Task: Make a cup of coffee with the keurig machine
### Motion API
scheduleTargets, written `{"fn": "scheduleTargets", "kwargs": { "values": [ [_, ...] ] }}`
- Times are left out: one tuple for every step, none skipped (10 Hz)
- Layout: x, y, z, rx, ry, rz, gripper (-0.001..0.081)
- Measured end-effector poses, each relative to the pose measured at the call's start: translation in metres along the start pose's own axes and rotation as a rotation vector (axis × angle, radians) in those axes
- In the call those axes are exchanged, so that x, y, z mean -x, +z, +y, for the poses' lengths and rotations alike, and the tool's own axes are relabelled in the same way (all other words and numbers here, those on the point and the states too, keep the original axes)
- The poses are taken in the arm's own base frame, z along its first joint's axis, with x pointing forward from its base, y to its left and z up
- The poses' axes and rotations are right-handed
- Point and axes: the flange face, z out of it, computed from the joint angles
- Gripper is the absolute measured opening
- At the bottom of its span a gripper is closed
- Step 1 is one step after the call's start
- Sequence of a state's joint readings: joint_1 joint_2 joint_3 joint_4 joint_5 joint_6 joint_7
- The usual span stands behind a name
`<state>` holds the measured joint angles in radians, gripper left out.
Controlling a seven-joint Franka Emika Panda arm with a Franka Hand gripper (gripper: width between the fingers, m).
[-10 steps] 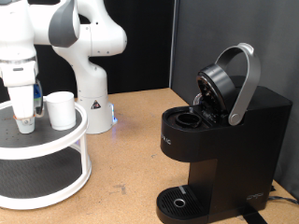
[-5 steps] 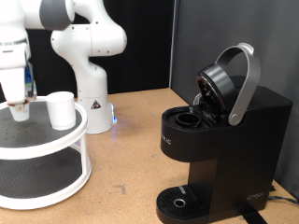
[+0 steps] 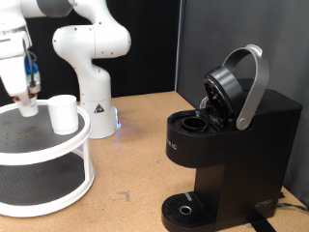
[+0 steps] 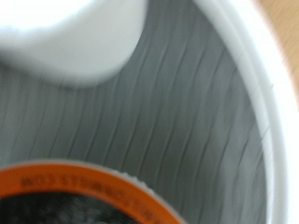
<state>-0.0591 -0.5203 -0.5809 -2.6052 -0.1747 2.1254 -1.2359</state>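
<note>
My gripper (image 3: pixel 26 104) holds a pod (image 4: pixel 84 196) above the white stand (image 3: pixel 58 145).
Beside it: the cup (image 3: pixel 64 113); the keurig machine (image 3: pixel 232 145) gapes open.

Matt black plastic keurig machine (image 3: pixel 232 155); smooth white cup (image 3: pixel 64 113); wood-look table (image 3: pixel 135 164).

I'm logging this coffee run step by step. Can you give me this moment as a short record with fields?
gripper: over the top tier of the white round stand, at the exterior view's left
pod: orange-rimmed, right under the wrist camera; grip not visible
cup: upright on the top tier, beside the gripper
keurig machine: at the exterior view's right, lid raised, pod chamber open
drip tray: nothing on it
</note>
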Motion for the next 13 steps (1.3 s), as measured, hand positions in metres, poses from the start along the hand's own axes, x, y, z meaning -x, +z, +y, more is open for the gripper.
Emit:
{"fn": "scheduleTargets", "kwargs": {
  "values": [
    [-0.012, -0.009, 0.001, -0.040, 0.028, 0.072, 0.0428],
    [-0.024, -0.021, 0.002, -0.071, 0.048, 0.143, 0.0428],
    [-0.037, -0.032, 0.003, -0.091, 0.058, 0.199, 0.0428],
    [-0.049, -0.041, 0.004, -0.099, 0.068, 0.238, 0.0428],
    [-0.062, -0.047, 0.003, -0.099, 0.083, 0.249, 0.0428],
    [-0.071, -0.047, 0.002, -0.103, 0.103, 0.237, 0.0428],
    [-0.069, -0.046, 0.003, -0.104, 0.099, 0.238, 0.0428],
    [-0.070, -0.047, 0.003, -0.106, 0.111, 0.253, 0.0428],
    [-0.077, -0.049, 0.002, -0.118, 0.123, 0.294, 0.0428],
    [-0.089, -0.055, 0.001, -0.139, 0.120, 0.337, 0.0428],
    [-0.103, -0.061, -0.002, -0.171, 0.098, 0.367, 0.0428],
    [-0.118, -0.068, -0.005, -0.200, 0.064, 0.388, 0.0428],
    [-0.132, -0.074, -0.007, -0.226, 0.020, 0.391, 0.0428]
  ]
}}
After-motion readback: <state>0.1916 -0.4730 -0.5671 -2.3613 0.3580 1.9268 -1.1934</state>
